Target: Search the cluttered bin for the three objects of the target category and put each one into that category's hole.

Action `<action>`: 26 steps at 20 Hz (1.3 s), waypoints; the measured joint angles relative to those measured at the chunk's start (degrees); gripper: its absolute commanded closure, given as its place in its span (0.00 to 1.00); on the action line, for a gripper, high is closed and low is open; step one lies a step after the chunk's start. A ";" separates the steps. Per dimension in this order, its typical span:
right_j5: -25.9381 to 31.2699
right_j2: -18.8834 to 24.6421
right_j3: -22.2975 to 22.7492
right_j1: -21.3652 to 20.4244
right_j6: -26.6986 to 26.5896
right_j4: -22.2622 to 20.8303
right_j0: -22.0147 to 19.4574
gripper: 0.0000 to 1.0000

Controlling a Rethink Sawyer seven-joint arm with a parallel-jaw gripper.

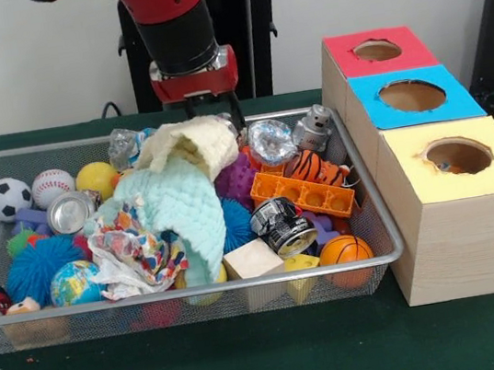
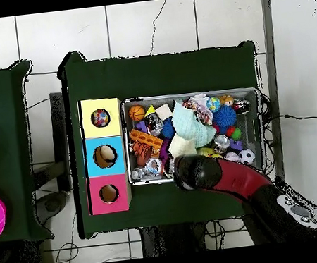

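Front view: tool (image 1: 218, 115) sits behind the cream cloth (image 1: 193, 145) in the wire bin (image 1: 358, 178); its opening cannot be told. Risk: snagging cloth instead of a target.

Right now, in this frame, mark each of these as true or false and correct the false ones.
1. The box row stands outside the wire bin. True.
2. The yellow-topped hole sits between the red and blue ones. False: the blue hole is in the middle.
3. A soccer ball and a baseball lie side by side in one corner of the bin. True.
4. The orange tray rests on the green tablecloth. False: it lies inside the bin.
5. The hand is down at the clutter, by the cream cloth. True.
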 measured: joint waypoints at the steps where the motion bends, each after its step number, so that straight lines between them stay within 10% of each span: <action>1: 0.02 -0.32 0.34 -0.38 0.00 0.00 0.07 0.00; 26: 11.79 -4.75 -1.25 -13.03 0.00 1.09 4.52 0.00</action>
